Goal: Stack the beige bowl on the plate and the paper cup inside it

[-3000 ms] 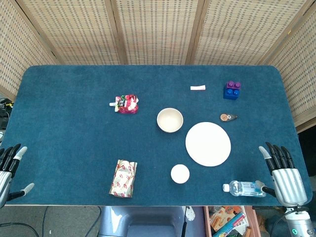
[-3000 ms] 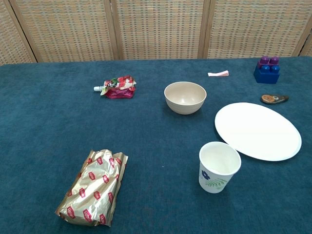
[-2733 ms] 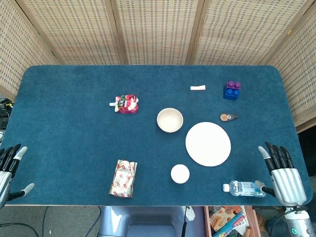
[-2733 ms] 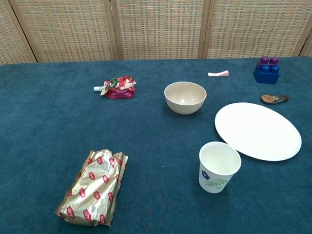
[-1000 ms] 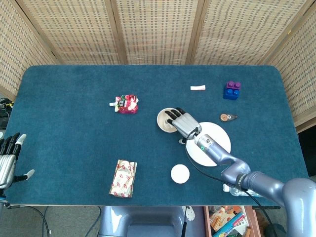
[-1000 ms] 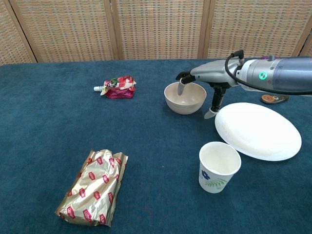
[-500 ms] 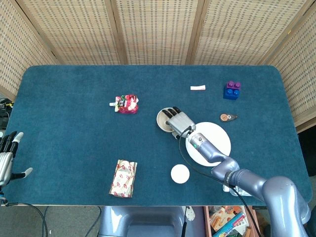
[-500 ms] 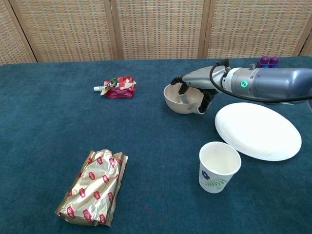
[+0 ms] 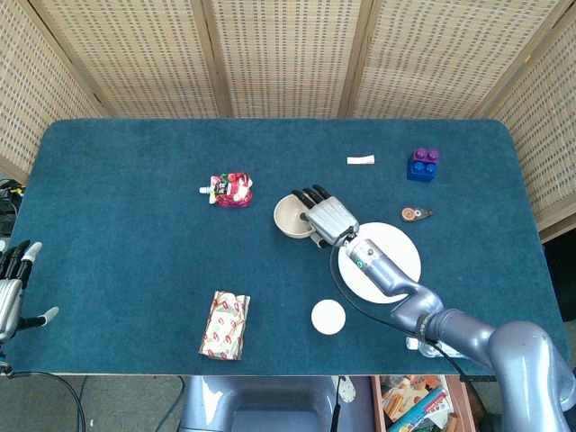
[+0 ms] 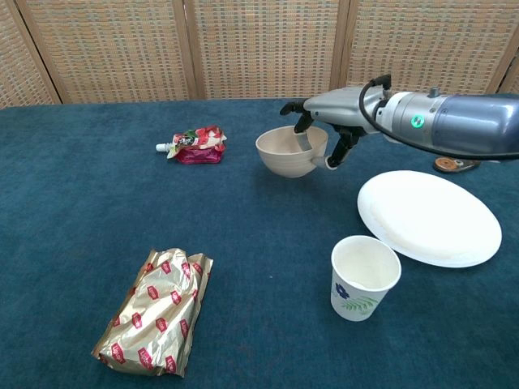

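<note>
Right hand (image 10: 328, 121) fingers clamped on beige bowl (image 10: 288, 151) rim, bowl lifted off surface (image 10: 97, 211), left of plate (image 10: 428, 217). Paper cup (image 10: 364, 277) near plate. Left hand (image 9: 11, 286) fingers apart at surface edge.

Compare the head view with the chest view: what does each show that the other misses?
Only the head view shows the left hand open at the table's edge, and the white strip. Only the chest view shows the beige bowl lifted clear of the cloth. Both show the right hand gripping that bowl's rim, the plate and the paper cup.
</note>
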